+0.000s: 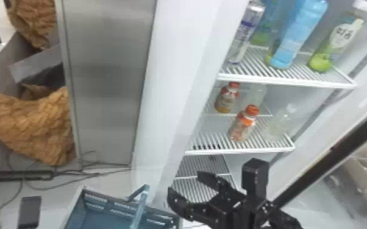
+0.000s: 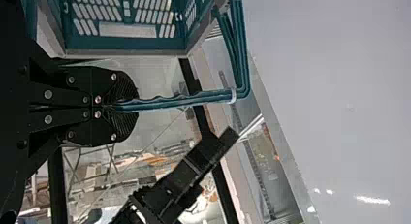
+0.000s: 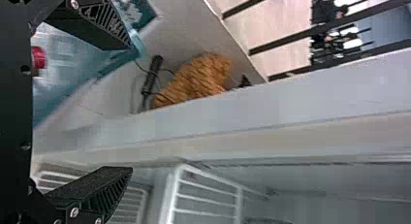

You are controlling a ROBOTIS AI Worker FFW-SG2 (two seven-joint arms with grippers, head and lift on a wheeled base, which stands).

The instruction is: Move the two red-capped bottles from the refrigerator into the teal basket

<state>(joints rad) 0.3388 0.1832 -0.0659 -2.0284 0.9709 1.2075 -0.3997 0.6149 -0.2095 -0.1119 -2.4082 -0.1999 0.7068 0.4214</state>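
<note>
Two red-capped bottles stand on the refrigerator's middle shelf in the head view: one farther back [image 1: 227,100], one nearer the front [image 1: 242,125]. Below that shelf and right of the teal basket [image 1: 100,215] is my right gripper [image 1: 183,182], open with nothing between its fingers. From its wrist, the right gripper [image 3: 127,107] shows the same wide gap; a red cap [image 3: 39,57] appears against the basket [image 3: 72,78]. My left gripper [image 2: 129,106] is shut on the handle [image 2: 179,100] of the basket [image 2: 123,43] in the left wrist view.
Other bottles, including a blue one [image 1: 298,33], stand on the upper shelf [image 1: 286,79]; clear bottles [image 1: 277,126] share the middle shelf. The refrigerator's side wall [image 1: 173,76] rises between the shelves and the steel panel [image 1: 106,82]. Cables and a power strip [image 1: 24,175] lie on the floor.
</note>
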